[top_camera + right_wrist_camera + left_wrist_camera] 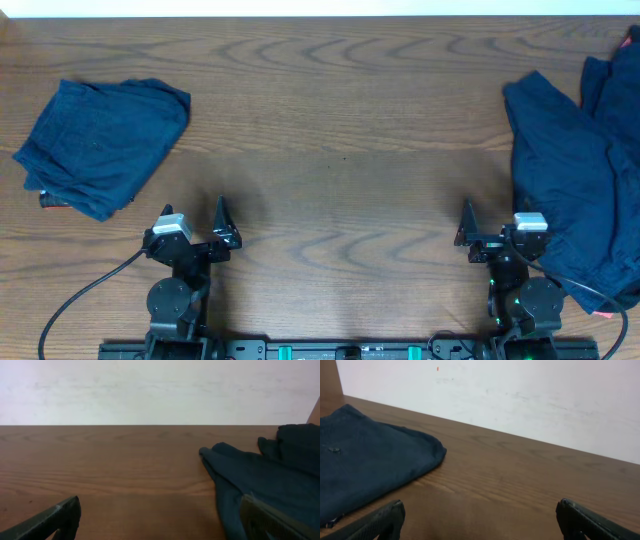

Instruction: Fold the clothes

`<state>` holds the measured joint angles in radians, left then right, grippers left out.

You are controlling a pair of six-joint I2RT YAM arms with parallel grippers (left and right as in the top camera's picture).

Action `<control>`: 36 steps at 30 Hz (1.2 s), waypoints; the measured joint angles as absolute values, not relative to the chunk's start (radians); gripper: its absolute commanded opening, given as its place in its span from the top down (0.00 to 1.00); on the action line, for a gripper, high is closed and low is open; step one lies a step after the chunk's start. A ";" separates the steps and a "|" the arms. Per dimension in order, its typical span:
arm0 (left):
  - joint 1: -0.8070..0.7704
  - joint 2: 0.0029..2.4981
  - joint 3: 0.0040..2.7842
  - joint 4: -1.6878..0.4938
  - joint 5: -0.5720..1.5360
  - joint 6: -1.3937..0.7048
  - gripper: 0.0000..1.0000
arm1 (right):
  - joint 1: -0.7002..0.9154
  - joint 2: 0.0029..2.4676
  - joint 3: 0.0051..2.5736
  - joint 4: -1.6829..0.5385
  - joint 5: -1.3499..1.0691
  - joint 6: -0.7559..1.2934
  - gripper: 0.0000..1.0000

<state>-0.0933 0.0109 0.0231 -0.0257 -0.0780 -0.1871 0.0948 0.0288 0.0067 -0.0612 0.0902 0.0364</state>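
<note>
At the near table (pixel 340 130) edge both arms sit raised and empty. The left gripper (pixel 193 218) and right gripper (pixel 495 222) have their fingers spread wide. Each wrist view confirms this, with a dark finger (pixel 375 521) in each lower corner and bare wood between.

Left of the left gripper, near but apart, lies a navy bundle (pixel 100 145) that looks already folded. Just beside the right gripper a loose navy heap (pixel 575 190) sprawls up the right side, probably the work left.

The cloth looks soft, light and limp. It should drape and sag when lifted, and layers may cling together. A hem or corner is the best hold, such as the heap's pointed corner (pixel 515 92) toward the middle, pinching a single layer so it can be spread flat.

Only the overhead view shows both piles at once, plus a coral scrap (pixel 630 42) at the far right corner. The left wrist view adds the bundle's thick rounded edge (pixel 432 452). The right wrist view shows the heap's flap (pixel 225 467) lying flat with a higher fold behind. Beyond stands a white wall (pixel 520 390).
</note>
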 measured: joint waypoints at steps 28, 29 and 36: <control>-0.093 0.072 0.055 -0.092 -0.056 -0.187 0.02 | 0.095 0.029 0.025 -0.117 0.072 0.037 0.01; -0.093 0.093 0.065 -0.112 -0.056 -0.187 0.02 | 0.095 0.030 0.035 -0.139 0.070 0.037 0.01; -0.093 0.323 0.303 -0.311 -0.051 -0.187 0.02 | 0.095 0.126 0.178 -0.329 0.072 0.041 0.01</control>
<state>-0.0933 0.3229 0.3035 -0.3107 -0.0509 -0.1875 0.0948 0.1257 0.1776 -0.3290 0.0715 0.0410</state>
